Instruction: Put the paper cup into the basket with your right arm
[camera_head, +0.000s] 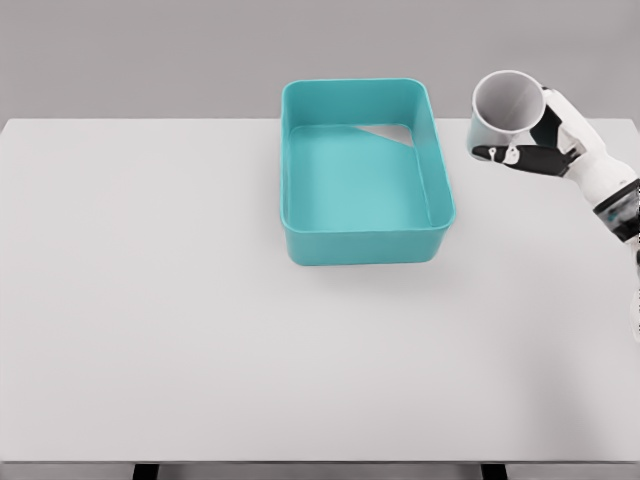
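Note:
A white paper cup (505, 108) is held in the air at the upper right, its open mouth tilted toward the camera. My right hand (535, 140) is shut on it, thumb across the front and fingers behind; the arm comes in from the right edge. The cup hangs just right of the teal basket (366, 245), a rectangular bin standing on the white table with nothing inside it. The left arm does not show.
The white table (150, 300) spans the whole view, its front edge near the bottom. A grey wall lies behind it.

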